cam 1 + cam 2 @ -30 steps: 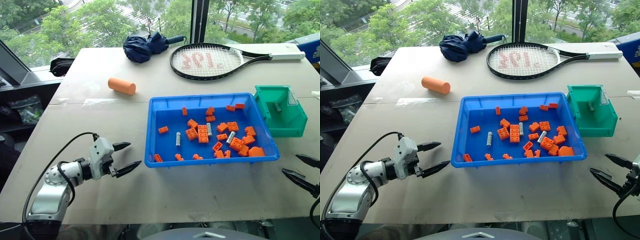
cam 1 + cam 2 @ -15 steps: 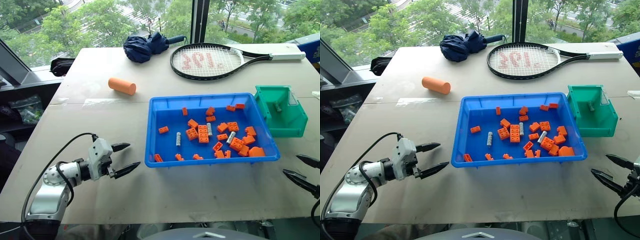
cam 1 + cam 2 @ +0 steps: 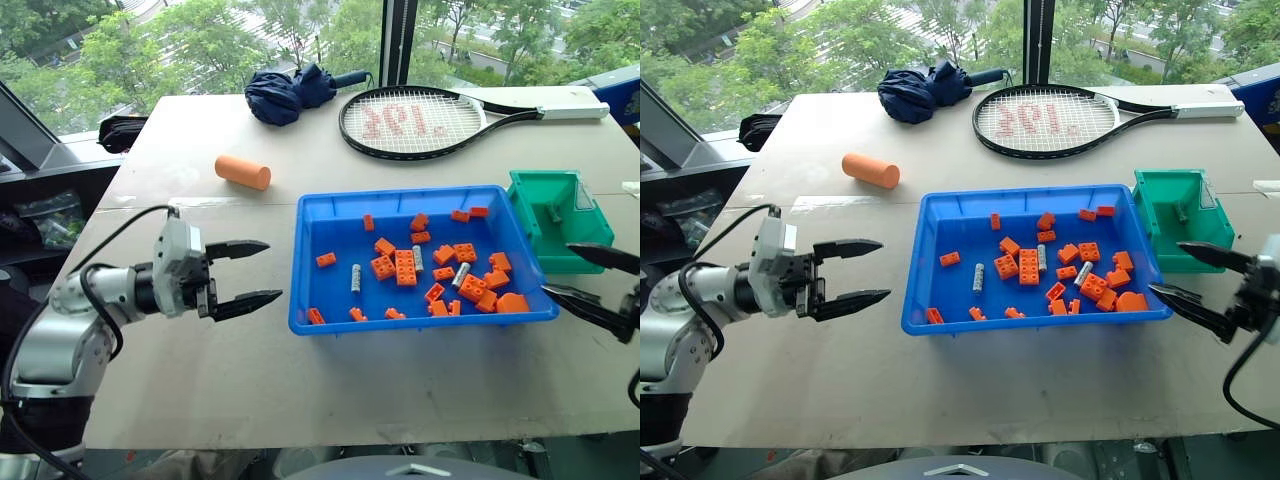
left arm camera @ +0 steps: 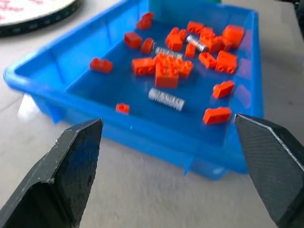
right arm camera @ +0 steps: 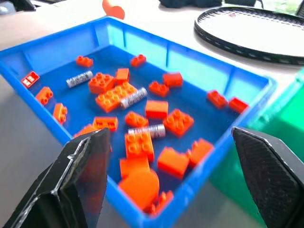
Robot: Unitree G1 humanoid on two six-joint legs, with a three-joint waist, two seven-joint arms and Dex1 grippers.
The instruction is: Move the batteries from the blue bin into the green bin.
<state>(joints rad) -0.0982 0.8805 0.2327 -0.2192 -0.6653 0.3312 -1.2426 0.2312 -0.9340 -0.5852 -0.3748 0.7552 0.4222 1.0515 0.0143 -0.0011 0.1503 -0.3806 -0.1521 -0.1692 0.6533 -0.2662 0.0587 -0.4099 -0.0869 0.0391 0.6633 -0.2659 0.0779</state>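
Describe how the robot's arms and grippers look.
The left arm is silver-grey metal with black joints and a loose black cable, ending in a pale grey wrist block. Each gripper, left and right, has two black pointed fingers; close up, the fingers look finely textured.

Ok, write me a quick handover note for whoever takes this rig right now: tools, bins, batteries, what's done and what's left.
Left tool: open, holding nothing, beside the blue bin's left wall.
Right tool: open, holding nothing, at the blue bin's right front corner, in front of the green bin.
Batteries: three lie among the orange bricks in the blue bin; none is in the green bin.
Done: none moved yet.
Left: pick out the three and drop them in the green bin.
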